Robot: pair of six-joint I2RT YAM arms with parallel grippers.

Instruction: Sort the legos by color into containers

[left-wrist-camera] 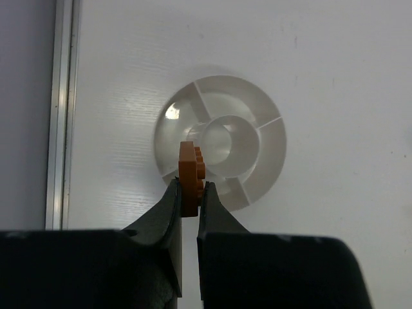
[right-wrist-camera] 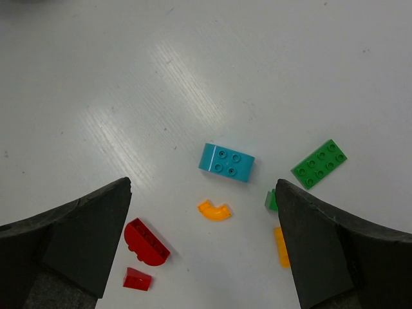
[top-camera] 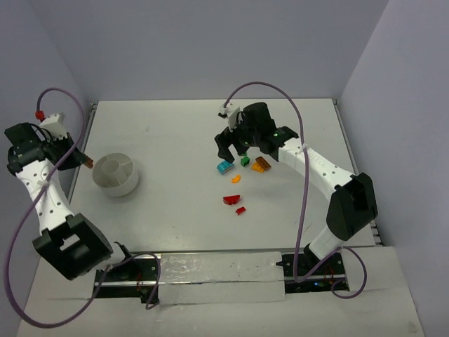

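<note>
Left wrist view: my left gripper [left-wrist-camera: 191,193] is almost closed, pinching an orange brick [left-wrist-camera: 189,172] by its lower end, studs facing right; the brick overlaps the lower left rim of the white bowl [left-wrist-camera: 273,138] at frame centre; in the top view it sits just left of the bowl. My right gripper [right-wrist-camera: 203,187] is spread wide over the table [right-wrist-camera: 96,77] and holds nothing; a cyan brick [right-wrist-camera: 226,162] and a curved orange piece [right-wrist-camera: 214,210] lie between its fingers; a green plate [right-wrist-camera: 318,164] lies at right; a red curved brick [right-wrist-camera: 147,242] and a small red piece [right-wrist-camera: 138,279] lie at lower left.
</note>
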